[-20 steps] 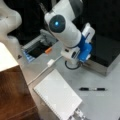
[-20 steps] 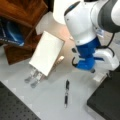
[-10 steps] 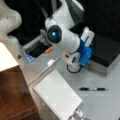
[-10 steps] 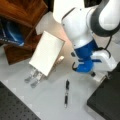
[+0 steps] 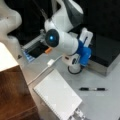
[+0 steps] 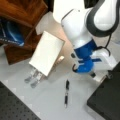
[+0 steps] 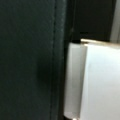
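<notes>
The white arm is folded low over the table, with blue fittings near its wrist. My gripper shows only as a blue and white hand reaching toward the black slab at a front view's right; its fingers are hidden. The same hand sits against the slab's edge in a front view. A black pen lies on the grey table, apart from the arm. The wrist view holds a dark surface and a white block close up.
A white notepad lies beside the pen, with small silvery pieces at its end. A brown wooden case stands at the table's side, holding a blue book. A white cable crosses the table.
The arm has swung: its joint with the blue light dropped lower and to the left in a front view. Pen and notepad have not moved.
</notes>
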Robot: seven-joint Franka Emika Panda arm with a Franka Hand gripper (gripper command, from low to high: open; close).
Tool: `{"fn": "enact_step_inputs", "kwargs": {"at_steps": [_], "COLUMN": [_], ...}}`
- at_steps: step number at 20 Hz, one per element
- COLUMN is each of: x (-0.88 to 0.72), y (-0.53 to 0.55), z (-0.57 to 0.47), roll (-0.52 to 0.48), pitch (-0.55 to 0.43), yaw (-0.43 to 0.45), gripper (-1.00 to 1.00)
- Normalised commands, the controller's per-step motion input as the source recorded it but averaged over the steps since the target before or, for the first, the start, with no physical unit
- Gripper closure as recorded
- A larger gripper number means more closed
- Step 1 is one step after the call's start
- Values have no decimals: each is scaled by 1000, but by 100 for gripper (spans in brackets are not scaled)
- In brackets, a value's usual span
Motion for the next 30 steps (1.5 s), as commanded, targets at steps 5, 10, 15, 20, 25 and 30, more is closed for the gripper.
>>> {"fn": "enact_step_inputs", "kwargs": {"at_steps": [5, 10, 15, 20, 25, 30], "x": [15, 103, 178, 212, 175, 97], "y": [-256, -114, 8, 17, 8, -26], "z": [-205, -102, -77, -88, -21, 57], "roll": [323, 327, 355, 298, 193, 152], "pitch": [-19, -39, -103, -88, -56, -24], "yaw": [22, 7, -10, 5, 44, 41], "gripper": [-100, -100, -100, -100, -100, -100]}}
